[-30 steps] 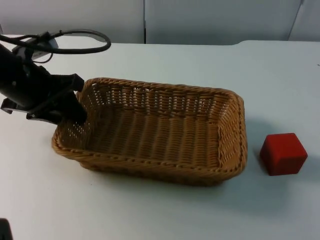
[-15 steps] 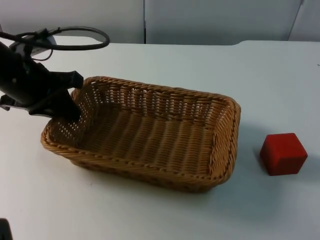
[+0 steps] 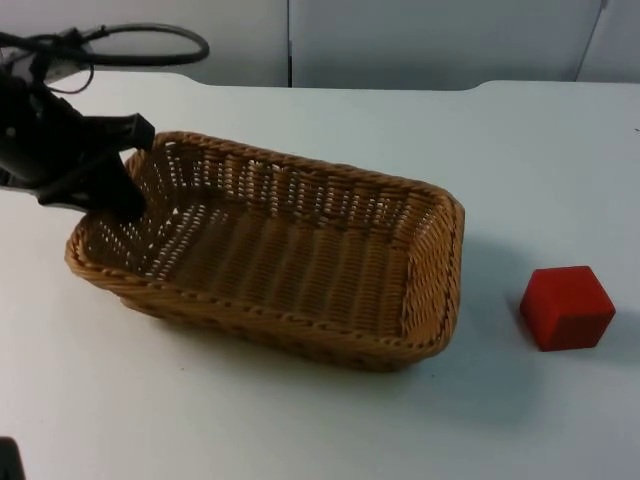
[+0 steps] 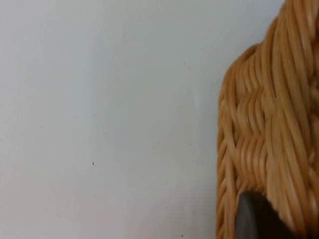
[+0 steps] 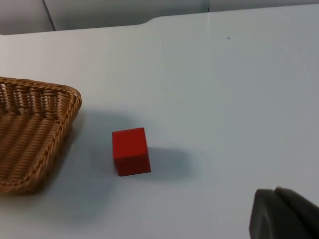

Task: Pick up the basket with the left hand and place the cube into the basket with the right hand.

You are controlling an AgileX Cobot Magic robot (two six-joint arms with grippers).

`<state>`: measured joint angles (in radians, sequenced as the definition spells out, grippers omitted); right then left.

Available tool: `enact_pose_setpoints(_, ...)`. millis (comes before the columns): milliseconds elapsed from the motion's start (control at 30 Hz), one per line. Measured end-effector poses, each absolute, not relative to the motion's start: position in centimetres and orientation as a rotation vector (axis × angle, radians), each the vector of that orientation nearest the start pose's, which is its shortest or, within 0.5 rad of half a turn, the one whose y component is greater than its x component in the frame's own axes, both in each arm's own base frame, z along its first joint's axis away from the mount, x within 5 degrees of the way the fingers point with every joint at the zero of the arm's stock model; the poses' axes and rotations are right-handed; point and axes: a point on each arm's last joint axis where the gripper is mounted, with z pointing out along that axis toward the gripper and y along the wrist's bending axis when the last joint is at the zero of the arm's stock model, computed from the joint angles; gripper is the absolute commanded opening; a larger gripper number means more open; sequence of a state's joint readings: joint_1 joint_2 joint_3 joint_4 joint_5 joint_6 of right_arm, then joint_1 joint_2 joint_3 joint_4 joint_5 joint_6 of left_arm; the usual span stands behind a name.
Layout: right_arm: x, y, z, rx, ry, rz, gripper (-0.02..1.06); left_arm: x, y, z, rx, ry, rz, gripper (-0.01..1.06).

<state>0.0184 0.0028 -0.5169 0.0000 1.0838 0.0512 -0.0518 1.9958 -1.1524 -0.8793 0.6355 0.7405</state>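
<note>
The left gripper (image 3: 128,190) has its fingers pinching the short end wall of the wicker basket (image 3: 290,255), at about nine o'clock of the basket in the top view; in the left wrist view a black fingertip (image 4: 259,219) lies against the woven wall (image 4: 269,124). That gripped end looks tilted up, though whether the far end near three o'clock is off the tabletop (image 3: 300,430) I cannot tell. So the first half of the task, taking up the basket with the left arm, appears under way but not finished. The second half is not begun: the red cube (image 3: 566,307) sits on the tabletop at three o'clock of the basket, apart from its rim, with nothing touching it. In the right wrist view the cube (image 5: 130,151) stands just beside the basket's corner (image 5: 60,114), and a dark fingertip of the right gripper (image 5: 284,214) is well apart from it; those fingers are pressed together, and that arm seems to be waiting. Left to do, by my judgement: raise the basket clear, then grasp the cube and set it inside. The tabletop is plain white and ends at twelve o'clock against a grey partition wall (image 3: 400,40).
</note>
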Motion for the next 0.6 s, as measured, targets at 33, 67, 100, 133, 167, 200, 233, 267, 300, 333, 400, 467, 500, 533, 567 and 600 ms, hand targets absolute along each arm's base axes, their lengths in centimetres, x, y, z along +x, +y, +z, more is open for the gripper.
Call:
enact_pose_setpoints(33,-0.7,0.0,28.0,0.034,2.053,0.043,0.0,37.5,-6.1,14.0,0.154,2.697,-0.667,0.0)
enact_pose_setpoints(67,-0.7,0.0,28.0,0.034,2.053,0.043,0.0,37.5,-6.1,14.7,0.147,2.686,-0.664,0.0)
enact_pose_setpoints(100,-0.7,0.0,28.0,0.034,2.053,0.043,0.0,37.4,-6.0,15.2,0.14,2.682,-0.658,0.0)
enact_pose_setpoints(133,-0.7,0.0,28.0,0.034,2.053,0.043,0.0,37.3,-6.0,15.6,0.137,2.684,-0.654,0.0)
enact_pose_setpoints(167,-0.7,0.0,28.0,0.034,2.053,0.043,0.0,37.3,-6.0,15.6,0.137,2.684,-0.654,0.0)
enact_pose_setpoints(200,-0.7,0.0,28.0,0.034,2.053,0.043,0.0,37.1,-5.9,15.9,0.131,2.687,-0.654,0.0)
enact_pose_setpoints(233,-0.7,0.0,28.0,0.034,2.053,0.043,0.0,37.0,-5.9,16.2,0.129,2.691,-0.652,0.0)
enact_pose_setpoints(267,-0.7,0.0,28.0,0.034,2.053,0.043,0.0,36.9,-5.9,16.6,0.129,2.692,-0.652,0.0)
enact_pose_setpoints(300,-0.7,0.0,28.0,0.034,2.053,0.043,0.0,36.7,-5.9,16.9,0.131,2.694,-0.655,0.0)
enact_pose_setpoints(333,-0.7,0.0,28.0,0.034,2.053,0.043,0.0,36.7,-5.9,16.9,0.131,2.694,-0.655,0.0)
enact_pose_setpoints(400,-0.7,0.0,28.0,0.034,2.053,0.043,0.0,36.5,-5.9,17.9,0.128,2.685,-0.663,0.0)
enact_pose_setpoints(467,-0.7,0.0,28.0,0.034,2.053,0.043,0.0,36.3,-5.9,18.7,0.124,2.671,-0.67,0.0)
enact_pose_setpoints(500,-0.7,0.0,28.0,0.034,2.053,0.043,0.0,36.2,-6.0,19.1,0.122,2.662,-0.671,0.0)
enact_pose_setpoints(533,-0.7,0.0,28.0,0.034,2.053,0.043,0.0,36.1,-6.0,19.5,0.121,2.655,-0.673,0.0)
enact_pose_setpoints(567,-0.7,0.0,28.0,0.034,2.053,0.043,0.0,36.1,-6.0,19.5,0.121,2.655,-0.673,0.0)
enact_pose_setpoints(600,-0.7,0.0,28.0,0.034,2.053,0.043,0.0,36.0,-6.0,19.9,0.125,2.645,-0.672,0.0)
